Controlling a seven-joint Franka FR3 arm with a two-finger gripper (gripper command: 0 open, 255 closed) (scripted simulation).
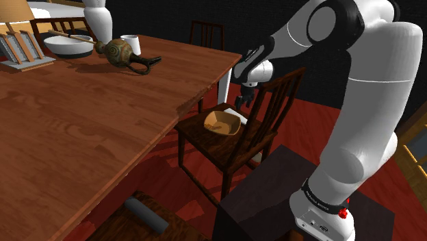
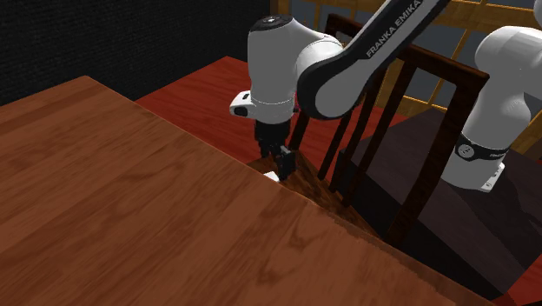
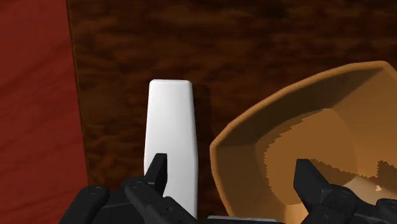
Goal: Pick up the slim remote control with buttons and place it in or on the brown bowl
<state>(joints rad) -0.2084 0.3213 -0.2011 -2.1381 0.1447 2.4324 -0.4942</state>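
A slim plain white remote point(image 3: 170, 137) lies flat on the dark wooden chair seat point(image 3: 127, 51), right beside a faceted brown bowl point(image 3: 318, 121) on the same seat. My black gripper point(image 3: 233, 169) hangs open just above them, one fingertip point(image 3: 158, 168) over the remote's near end and the other over the bowl's inside. It holds nothing. In the shoulder view the gripper point(image 1: 245, 98) hovers over the chair, above the bowl point(image 1: 222, 122) and a sliver of the remote point(image 1: 230, 111). From the second exterior view, the gripper point(image 2: 280, 159) points down beyond the table edge, a white bit of remote point(image 2: 272, 176) below it.
A large wooden table point(image 1: 82, 130) borders the chair at the shoulder view's left, carrying a bronze jug point(image 1: 123, 53), a white dish point(image 1: 67, 45) and a cup point(image 1: 131, 44). The chair back point(image 1: 277, 103) rises behind the seat. A grey cylinder point(image 1: 146, 214) lies on a lower seat near the stand point(image 1: 274, 198).
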